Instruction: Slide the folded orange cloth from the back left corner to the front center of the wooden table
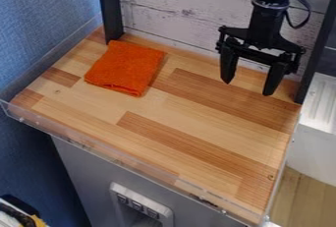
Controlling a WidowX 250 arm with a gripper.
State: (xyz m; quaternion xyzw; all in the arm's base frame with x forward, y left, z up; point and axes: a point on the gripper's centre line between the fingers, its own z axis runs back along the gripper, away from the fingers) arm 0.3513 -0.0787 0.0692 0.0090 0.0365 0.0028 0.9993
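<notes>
Cloth [125, 69], orange and folded, is laid near black post [110, 10], well apart from opened claw [247, 88]; wooden bench [190, 118] is bordered by transparent rim [72, 140].

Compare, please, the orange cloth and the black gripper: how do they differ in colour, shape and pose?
The cloth is bright orange, while the gripper is black. The cloth is a folded, roughly rectangular piece; the gripper is forked, its jaws wide apart with nothing between them. The cloth lies flat on the wooden surface, whereas the gripper points downward. Both are toward the far side of the surface.
</notes>
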